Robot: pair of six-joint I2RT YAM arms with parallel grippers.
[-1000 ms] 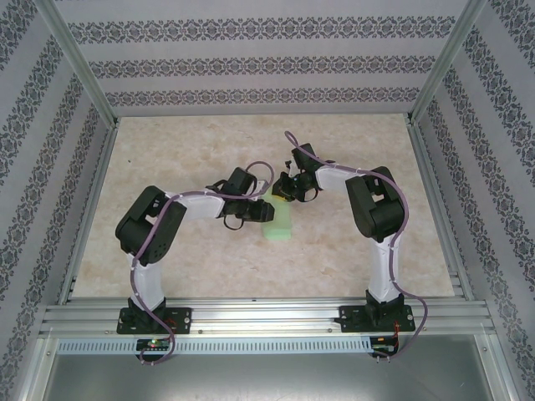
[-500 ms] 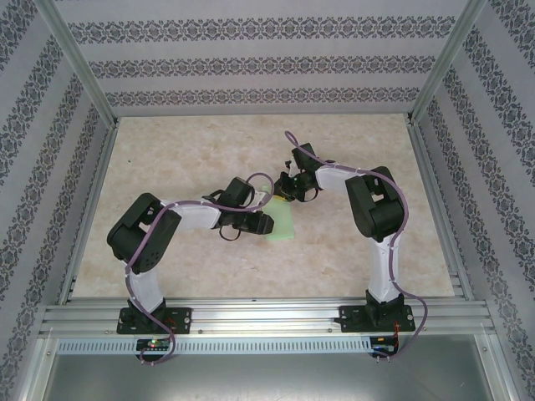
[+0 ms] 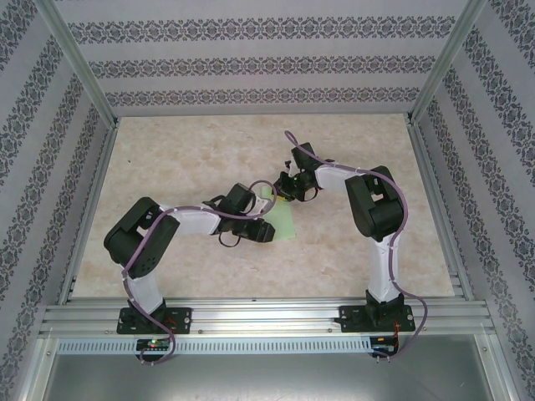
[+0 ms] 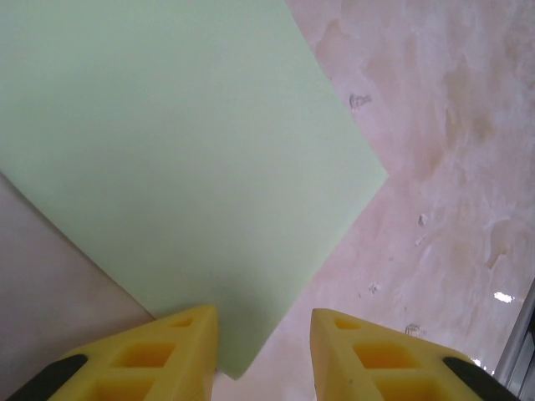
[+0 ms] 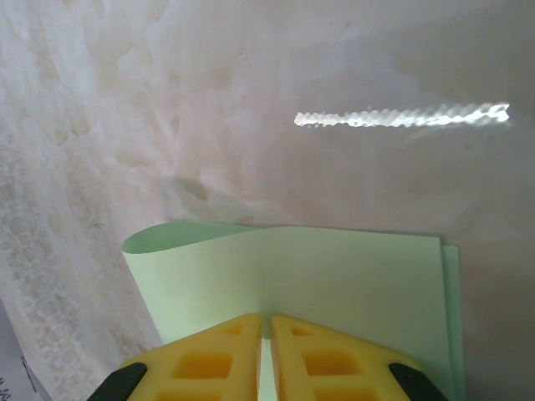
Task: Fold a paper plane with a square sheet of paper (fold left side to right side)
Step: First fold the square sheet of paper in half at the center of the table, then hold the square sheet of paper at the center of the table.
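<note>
The sheet of paper (image 3: pixel 282 220) is pale mint green and lies mid-table between both arms. In the right wrist view the sheet of paper (image 5: pixel 334 276) is doubled over: its top layer bulges in a loose curl at the left, and a thin strip of the lower layer shows on the right. My right gripper (image 5: pixel 269 317) is shut on that top layer at its near edge; from above, my right gripper (image 3: pixel 284 196) is at the sheet's far end. My left gripper (image 4: pixel 263 313) is open over the near corner of the sheet of paper (image 4: pixel 167 167), its left finger above that corner. From above, my left gripper (image 3: pixel 266 231) is at the sheet's left edge.
The marbled beige table (image 3: pixel 184 150) stretches wide on every side of the paper. Patterned walls and slanted metal posts (image 3: pixel 79 71) close it in. An aluminium rail (image 3: pixel 267 317) holding both arm bases runs along the near edge.
My left arm has swung nearer, bringing its gripper to the sheet's near-left corner. The paper now lies flatter and more spread out. The right arm has not moved.
</note>
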